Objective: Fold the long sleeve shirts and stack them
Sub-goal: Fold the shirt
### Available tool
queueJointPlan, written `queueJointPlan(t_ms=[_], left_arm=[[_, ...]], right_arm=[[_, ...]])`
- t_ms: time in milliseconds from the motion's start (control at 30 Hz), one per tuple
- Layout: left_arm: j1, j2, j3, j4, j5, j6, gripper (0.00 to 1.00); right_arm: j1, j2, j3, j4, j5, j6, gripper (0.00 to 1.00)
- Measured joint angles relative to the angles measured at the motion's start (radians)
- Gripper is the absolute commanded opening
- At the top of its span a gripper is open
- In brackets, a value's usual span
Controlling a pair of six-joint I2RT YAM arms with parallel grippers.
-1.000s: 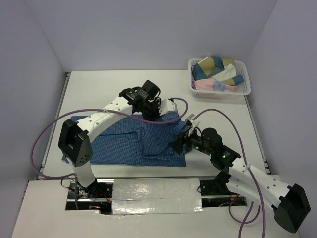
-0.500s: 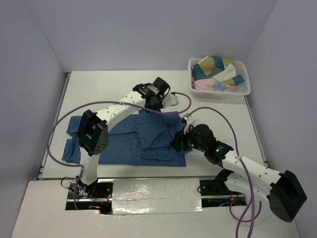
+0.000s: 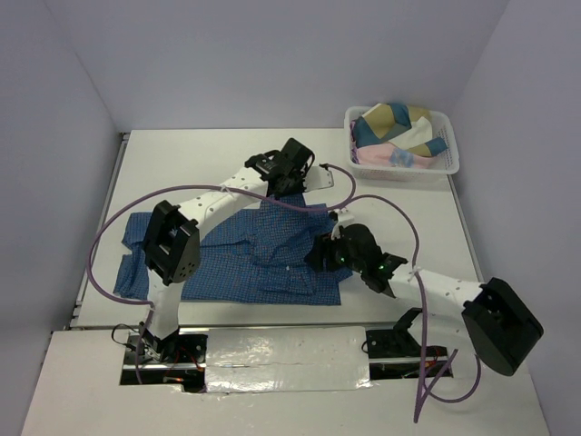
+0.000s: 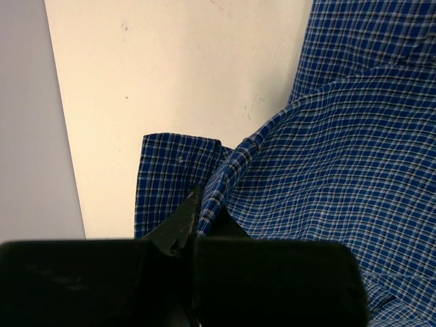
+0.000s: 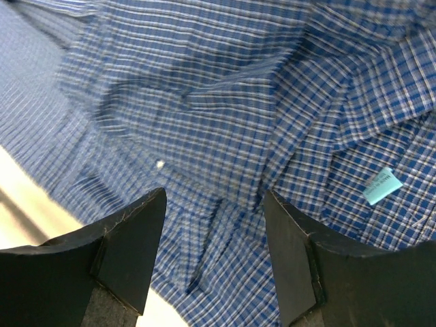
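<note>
A blue fine-checked long sleeve shirt (image 3: 245, 263) lies spread on the white table (image 3: 200, 159), rumpled toward its right side. My left gripper (image 3: 292, 188) is at the shirt's far edge, shut on a fold of the cloth; in the left wrist view the checked fabric (image 4: 327, 150) is pinched between the black jaws of the left gripper (image 4: 204, 212), with a cuff-like flap beside them. My right gripper (image 3: 318, 259) hovers open just over the shirt's right part. The right wrist view has the right gripper (image 5: 212, 196) with both fingers apart above creased cloth (image 5: 204, 102), holding nothing.
A white basket (image 3: 454, 156) with more bundled cloth stands at the far right corner. A light blue label (image 5: 381, 185) and a small white button (image 5: 160, 164) show on the shirt. Purple cables loop off both arms. Walls close in the table's left and far sides.
My left gripper has carried its pinched cloth toward the far side, drawing the shirt's upper edge up and right. My right gripper has come down toward the shirt, its jaws slightly narrower.
</note>
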Motion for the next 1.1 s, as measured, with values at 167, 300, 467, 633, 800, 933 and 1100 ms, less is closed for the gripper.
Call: queueJointPlan(t_ms=[167,300,467,633,800,933,1100], left_arm=[[-0.003,0.000,-0.008,0.013,0.024,0.014,0.00],[-0.004,0.000,-0.022,0.024,0.029,0.014,0.00],[-0.004,0.018,-0.006,0.052,-0.049,0.007,0.00],[-0.004,0.076,0.038,0.035,-0.110,-0.058,0.00],[-0.012,0.021,-0.077,-0.019,-0.027,-0.146,0.06],[-0.026,-0.009,-0.129,-0.098,0.065,-0.216,0.07],[-0.050,-0.039,-0.172,-0.146,0.156,-0.277,0.08]], right_arm=[[-0.010,0.104,0.002,0.041,0.031,0.040,0.67],[-0.010,0.183,0.013,0.076,0.033,0.048,0.62],[-0.014,0.220,0.024,0.096,0.053,0.085,0.60],[-0.017,0.165,0.005,0.094,0.094,0.120,0.62],[-0.018,0.018,-0.031,0.072,0.114,0.131,0.66],[-0.019,-0.083,-0.037,0.022,0.122,0.137,0.67],[-0.020,-0.233,-0.053,-0.064,0.150,0.148,0.68]])
